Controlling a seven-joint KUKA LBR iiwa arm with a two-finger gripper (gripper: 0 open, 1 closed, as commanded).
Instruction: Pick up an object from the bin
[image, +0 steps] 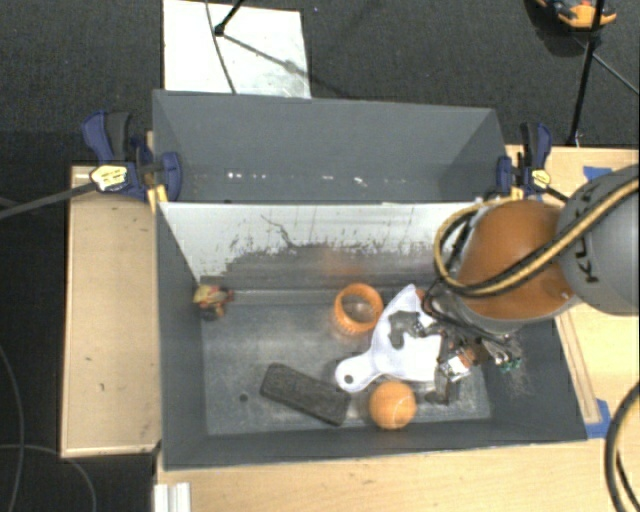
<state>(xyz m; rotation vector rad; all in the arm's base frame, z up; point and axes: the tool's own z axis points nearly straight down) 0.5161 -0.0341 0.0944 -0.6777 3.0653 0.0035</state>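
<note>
- Bin (260, 335): grey sheet metal with sloped walls. The back wall is scuffed and scratched, and the floor is dull and speckled.
- Gripper (430, 362): dark metal parts with some silver bits, low over the floor at the right side of the bin. It sits on the right edge of the white plastic piece.
- Gripper state: cannot tell how far open it is, as the parts are cluttered and overlap the white piece. No object is clearly clamped.
- Orange cover (515, 262): glossy, rounded, dome-like shell on the wrist, just above the gripper.
- White plastic piece (383, 348): smooth, flat and irregular in outline. It has a broad upper part and a narrow lower-left end with a round hole. It lies centre-right on the floor and is partly hidden under the gripper.
- Orange ball (392, 405): round and matte, near the front wall. It touches or sits just below the white piece, beside the gripper.
- Orange ring (357, 308): short open cylinder, hollow in the middle, just upper-left of the white piece.
- Dark block (303, 393): long, rectangular, rough-looking charcoal slab. It lies at an angle at front-centre, apart from the gripper.
- Small yellow-red thing (210, 297): lumpy, by the left wall and well apart from the rest. Its kind is unclear.
</note>
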